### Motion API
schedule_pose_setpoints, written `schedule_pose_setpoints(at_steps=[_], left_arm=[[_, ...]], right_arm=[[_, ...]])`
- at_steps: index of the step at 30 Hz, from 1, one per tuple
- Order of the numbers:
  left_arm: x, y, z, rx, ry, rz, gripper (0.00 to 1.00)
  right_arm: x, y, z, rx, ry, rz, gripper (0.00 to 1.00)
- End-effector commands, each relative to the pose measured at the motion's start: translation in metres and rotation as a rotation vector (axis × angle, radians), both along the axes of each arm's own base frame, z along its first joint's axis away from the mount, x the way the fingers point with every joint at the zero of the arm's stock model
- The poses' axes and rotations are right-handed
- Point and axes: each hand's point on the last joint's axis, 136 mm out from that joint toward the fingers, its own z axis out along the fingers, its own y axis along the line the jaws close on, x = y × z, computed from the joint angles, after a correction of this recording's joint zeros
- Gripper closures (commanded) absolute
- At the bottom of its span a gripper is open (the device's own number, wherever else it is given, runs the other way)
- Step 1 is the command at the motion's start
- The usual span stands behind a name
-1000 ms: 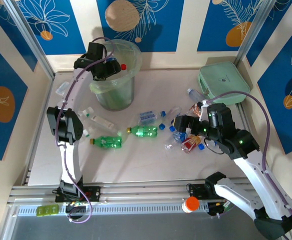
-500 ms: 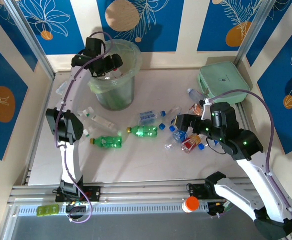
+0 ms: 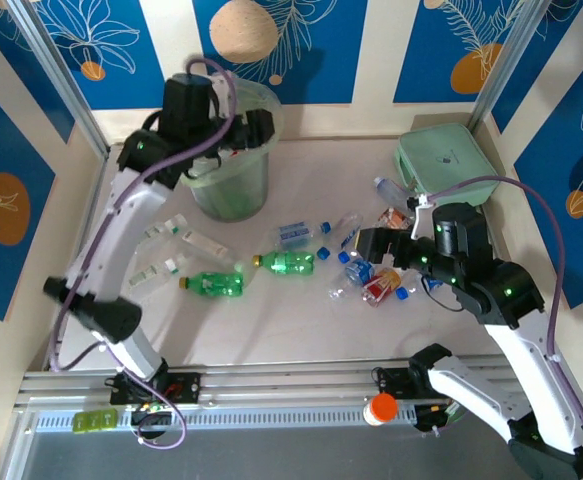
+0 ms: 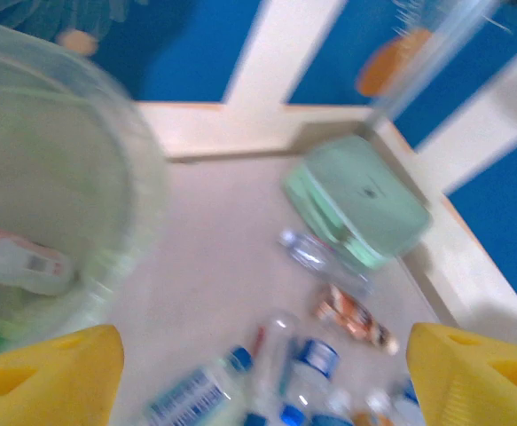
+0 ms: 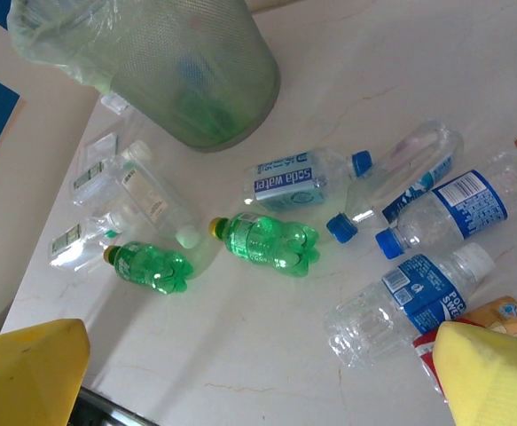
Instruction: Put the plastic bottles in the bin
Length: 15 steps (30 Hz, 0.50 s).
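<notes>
The left arm [image 3: 121, 215] reaches up and across to the bin [image 3: 233, 190], the tall pale-green bucket with a thin liner at the back left of the table [image 3: 301, 330]. The left gripper [image 4: 262, 355] hangs by the right side of the bin's rim. Its yellow fingers [image 4: 45, 368] are spread wide with nothing between them. From the left wrist camera, blurred as it is, a white-labelled bottle [image 4: 19, 259] with a red mark lies inside the bin.

The right gripper [image 5: 258, 355] hovers above the right half of the table, its yellow pads [image 5: 493, 377] also wide apart and empty. Just beneath and ahead of it sits a loose cluster of clear bottles with blue caps and blue labels [image 5: 422, 293], lying on their sides, some touching. One clear bottle reading "soda water" [image 5: 292, 182] lies a little further towards the bin.

Two green bottles are out in the middle of the table: one with a yellow cap [image 3: 291, 262], and another nearer the left arm [image 3: 214, 284], both on their sides and apart from each other. Near the foot of the bin lie a few clear plastic packets [image 5: 138, 191]. A flat mint-green case [image 3: 446, 165] rests in the far right corner, with one more clear bottle [image 4: 316, 256] just beside it.

Most of the bottles are on the table, well outside the bin.
</notes>
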Motion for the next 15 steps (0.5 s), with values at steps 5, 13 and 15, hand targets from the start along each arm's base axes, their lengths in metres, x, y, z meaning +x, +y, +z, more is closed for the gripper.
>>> schedule_pose_setpoints(at_steps=[5,13,15], left_arm=[[-0.06,-0.019,-0.095,0.07,0.122,-0.087,0.17],[-0.095,0.011,-0.187,0.152,0.272,-0.063,0.15],[-0.097,0.016,-0.196,0.185,0.275,-0.062,0.15]], right_arm=[[-0.022,-0.008,-0.016,-0.046,0.114,0.008,0.02],[-0.023,-0.021,-0.079,-0.033,0.433,-0.24,0.11],[-0.021,-0.029,-0.1,-0.055,0.517,-0.339,0.15]])
